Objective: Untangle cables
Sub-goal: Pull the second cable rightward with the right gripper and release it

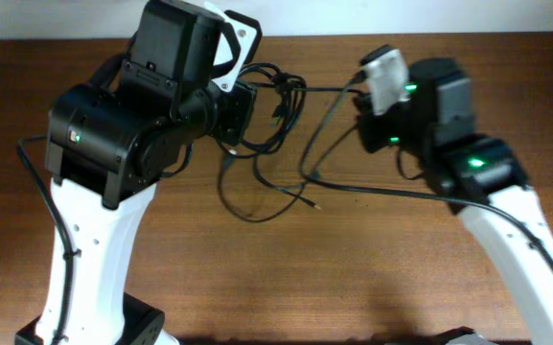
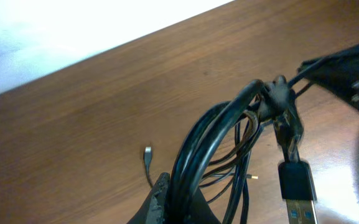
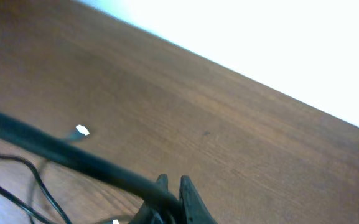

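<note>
Several black cables [image 1: 262, 105], knotted into one loose bundle, hang stretched between my two grippers; I judge they are held up so the loops can be drawn apart. My left gripper [image 2: 178, 202] is clamped on the bundle's looped part, my right gripper [image 3: 172, 193] pinched shut on a single strand leading out of it. A black USB plug [image 2: 296, 186] dangles from the bundle; the brown wooden table [image 1: 353, 278] lies beneath.
</note>
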`<control>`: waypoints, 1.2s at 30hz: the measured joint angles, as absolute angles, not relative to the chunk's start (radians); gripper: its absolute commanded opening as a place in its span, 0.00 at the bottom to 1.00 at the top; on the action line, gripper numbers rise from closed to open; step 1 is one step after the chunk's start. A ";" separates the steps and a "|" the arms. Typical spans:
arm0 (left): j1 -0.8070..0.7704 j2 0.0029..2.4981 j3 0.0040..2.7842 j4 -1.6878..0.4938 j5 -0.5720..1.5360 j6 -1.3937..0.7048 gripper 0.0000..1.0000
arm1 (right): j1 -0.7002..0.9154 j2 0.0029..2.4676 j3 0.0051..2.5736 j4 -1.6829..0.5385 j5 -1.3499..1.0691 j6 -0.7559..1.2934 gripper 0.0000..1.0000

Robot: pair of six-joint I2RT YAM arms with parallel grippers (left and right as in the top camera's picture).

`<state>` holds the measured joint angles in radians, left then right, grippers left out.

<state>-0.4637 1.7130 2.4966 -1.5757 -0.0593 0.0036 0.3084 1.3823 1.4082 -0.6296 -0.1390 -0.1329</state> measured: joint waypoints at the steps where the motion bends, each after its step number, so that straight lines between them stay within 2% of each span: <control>1: -0.462 1.714 2.497 -1.575 -0.042 0.003 0.00 | 0.250 1.362 1.410 -0.640 -0.187 -0.126 0.04; 8: -0.296 1.682 2.498 -1.595 -0.135 -0.001 0.00 | -0.128 1.351 1.403 -0.694 -0.215 -0.073 0.04; 16: -0.200 1.668 2.498 -1.633 -0.170 -0.001 0.00 | -0.233 1.349 1.402 -0.683 -0.213 -0.063 0.04; 25: -0.180 1.666 2.498 -1.648 -0.184 -0.001 0.00 | -0.619 1.349 1.402 -0.660 -0.392 -0.025 0.04; 30: -0.175 1.665 2.498 -1.642 -0.197 -0.001 0.00 | -0.697 1.349 1.402 -0.615 -0.429 0.002 0.04; 36: -0.175 1.664 2.498 -1.642 -0.199 -0.001 0.00 | -0.704 1.349 1.402 -0.574 -0.437 0.005 0.04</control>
